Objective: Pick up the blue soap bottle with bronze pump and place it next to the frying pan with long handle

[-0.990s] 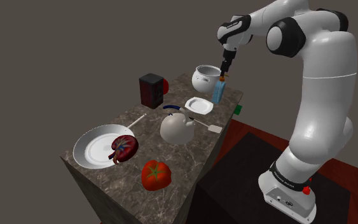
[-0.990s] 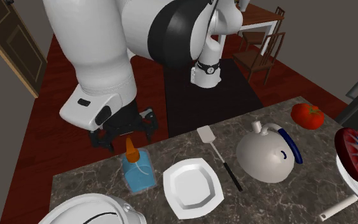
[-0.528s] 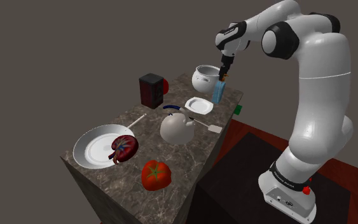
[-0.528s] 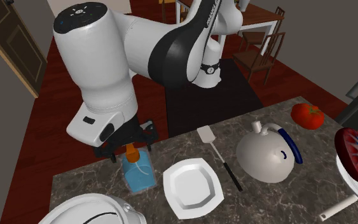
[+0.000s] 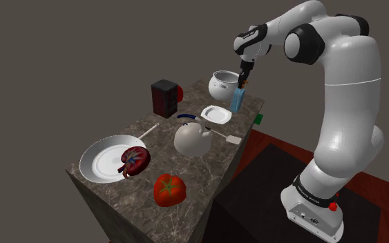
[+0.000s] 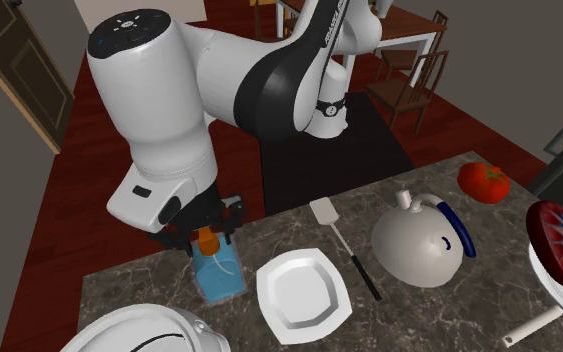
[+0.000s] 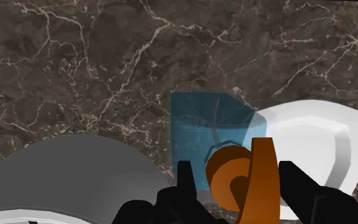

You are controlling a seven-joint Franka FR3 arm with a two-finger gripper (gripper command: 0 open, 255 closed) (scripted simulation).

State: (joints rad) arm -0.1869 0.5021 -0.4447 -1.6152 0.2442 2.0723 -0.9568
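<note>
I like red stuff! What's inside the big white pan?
A dark red, roundish thing lies inside the frying pan, toward one side. What it is, I cannot tell. It hides the pan floor beneath it.

Franka arm (image 5: pixel 345 103) stretched out, gripper aimed straight down.
From its base (image 5: pixel 315 207) at the shoulder view's lower right, the white arm rises, bends at the top and reaches left. The black gripper (image 5: pixel 242 81) (image 6: pixel 204 232) (image 7: pixel 236 167) hangs low, its fingers (image 7: pixel 184 184) standing apart.
</note>
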